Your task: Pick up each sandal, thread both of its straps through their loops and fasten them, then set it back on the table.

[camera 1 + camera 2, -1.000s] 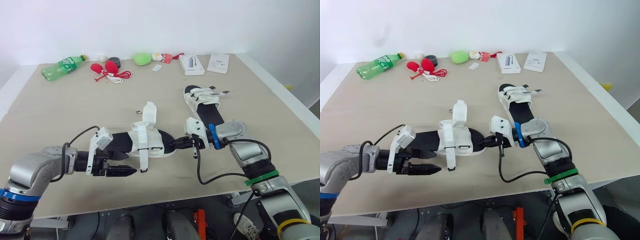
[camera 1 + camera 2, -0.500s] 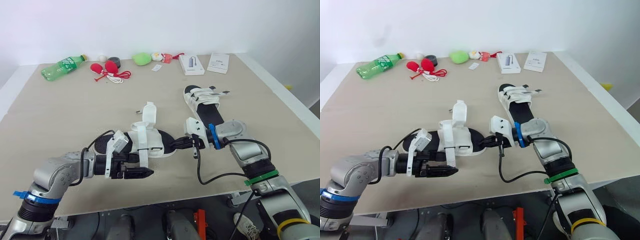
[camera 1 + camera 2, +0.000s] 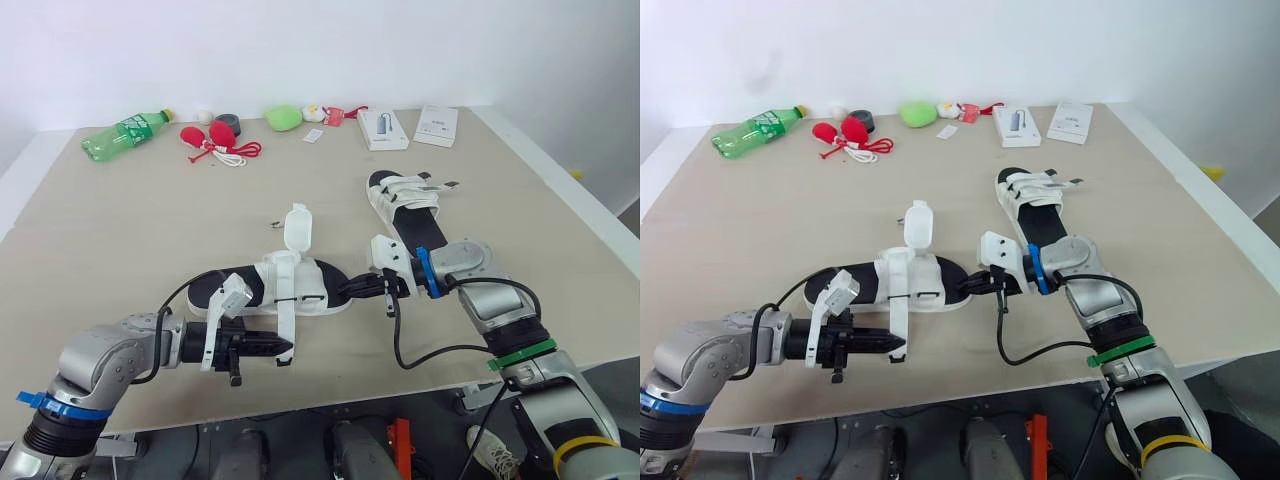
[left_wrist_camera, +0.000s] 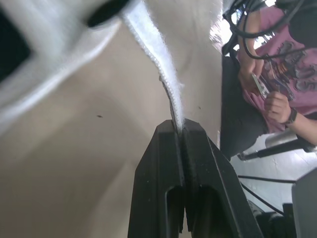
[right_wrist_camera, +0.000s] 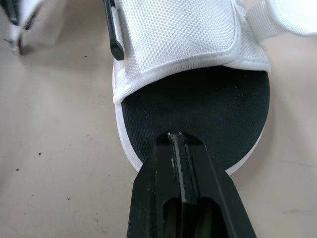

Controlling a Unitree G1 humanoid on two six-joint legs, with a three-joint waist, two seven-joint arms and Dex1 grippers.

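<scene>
Left gripper (image 3: 283,347) drew back, jaws now clamping strap (image 3: 285,318) tip.

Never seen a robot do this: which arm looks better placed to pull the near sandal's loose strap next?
Left. The left fingers are shut on the strap's end; the right fingers sit shut at the sandal's toe, away from it.

Bare table (image 3: 120,230) open left of near sandal (image 3: 310,285); far sandal (image 3: 412,215) close on its right; bottle (image 3: 125,133), boxes (image 3: 383,129) along far edge.

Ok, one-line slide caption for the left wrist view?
Left gripper, jaws shut on the white strap tip of the sandal, over the table.
</scene>
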